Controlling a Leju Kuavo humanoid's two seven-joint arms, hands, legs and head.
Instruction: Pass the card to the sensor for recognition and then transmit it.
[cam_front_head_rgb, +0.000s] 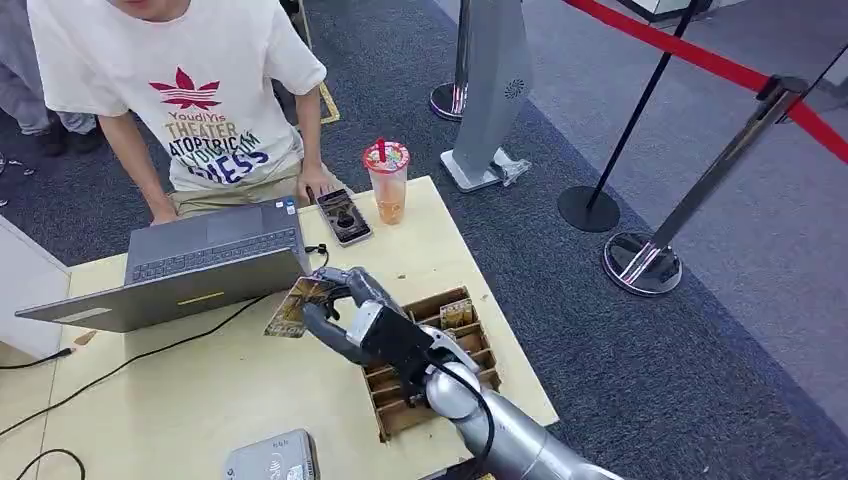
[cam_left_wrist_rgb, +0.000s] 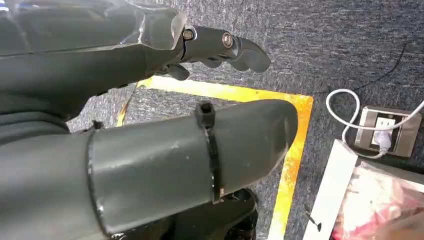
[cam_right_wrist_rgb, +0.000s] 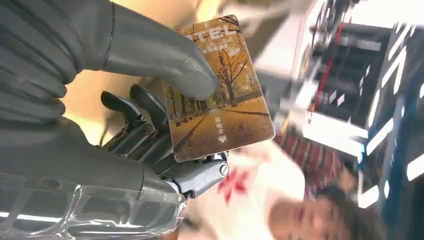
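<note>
Pale wooden table (cam_front_head_rgb: 250, 390) spreads beneath my right hand (cam_front_head_rgb: 350, 315), which pinches the card (cam_front_head_rgb: 300, 305) between thumb and fingers, just beside the laptop (cam_front_head_rgb: 190, 270). My left hand (cam_left_wrist_rgb: 220, 47) hangs with its fingers apart, holding nothing.

The card (cam_right_wrist_rgb: 220, 90), pinched between the thumb and fingers (cam_right_wrist_rgb: 150, 107) of the right hand (cam_right_wrist_rgb: 125, 125), reads "TEL" at the corner past the thumb tip, the first letters hidden under the thumb. Beyond the fingertips, near its free edge, stand the characters "取电卡" over a small arrow. The person's white T-shirt (cam_front_head_rgb: 205, 110) reads "YoudiYis THEATER", with further partly legible lines below.
</note>
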